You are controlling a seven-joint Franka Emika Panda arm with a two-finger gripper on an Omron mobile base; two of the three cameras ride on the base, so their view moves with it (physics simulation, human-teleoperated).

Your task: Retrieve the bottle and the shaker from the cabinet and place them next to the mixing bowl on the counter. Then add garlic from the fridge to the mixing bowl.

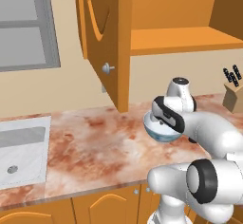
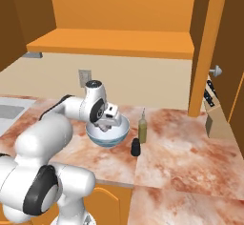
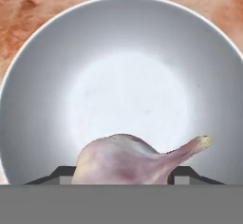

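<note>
Your gripper (image 3: pixel 124 181) is clamped on the garlic (image 3: pixel 135 160), hanging directly over the mixing bowl (image 3: pixel 42 99). Bottle (image 2: pixel 142 127) and shaker (image 2: pixel 136 148) stand at the bowl's 3 o'clock on the counter (image 2: pixel 186 143).

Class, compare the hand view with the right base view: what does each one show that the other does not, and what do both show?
Hand view alone: the garlic held in the gripper. Right base view alone: the bottle and the shaker standing beside the bowl, the knife block, and the open cabinet's shelf. Both: the mixing bowl on the marbled counter.
</note>
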